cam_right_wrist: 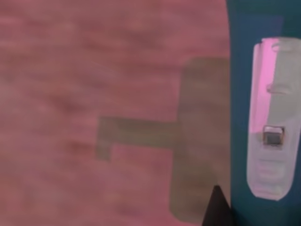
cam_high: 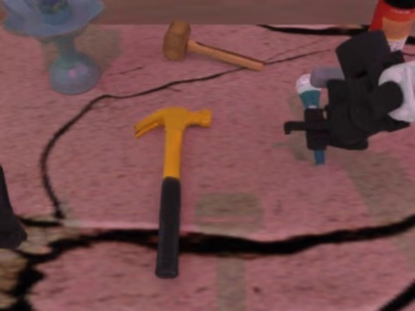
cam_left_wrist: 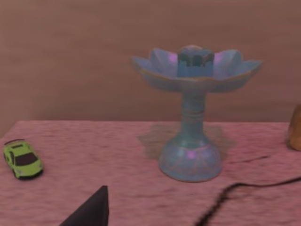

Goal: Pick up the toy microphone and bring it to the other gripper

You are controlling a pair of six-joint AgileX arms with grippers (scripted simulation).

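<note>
— Right gripper (cam_high: 316, 129), black and two-fingered, on the arm with the white boxy housing: sat at the table's right side, raised above the pink cracked tabletop (cam_high: 259, 181). Closed narrowly round the small toy microphone with the tapered teal handle and round white head (cam_high: 310, 97).

— Gripped where?

— Across the teal handle, below the white head. Held clear of the surface, shadow thrown below. Filled the edge of the right wrist view, with the white button strip (cam_right_wrist: 273, 117) facing the camera and one dark fingertip (cam_right_wrist: 216, 209) showing beside the handle.

— And the left gripper (cam_left_wrist: 91, 212)?

— Parked at the table's left edge, well apart from the microphone. Shown only as one dark tip in its own wrist view; could not tell how far open.

— Anything else on the table?

— Yellow-and-black claw hammer (cam_high: 170, 188) lying near the middle. Wooden mallet (cam_high: 207, 48) farther back. Blue lotus-shaped pedestal stand (cam_high: 65, 45) upright at the back left. Small lime-green toy car (cam_left_wrist: 22, 160) seen from the left wrist, well apart from the stand.
</note>
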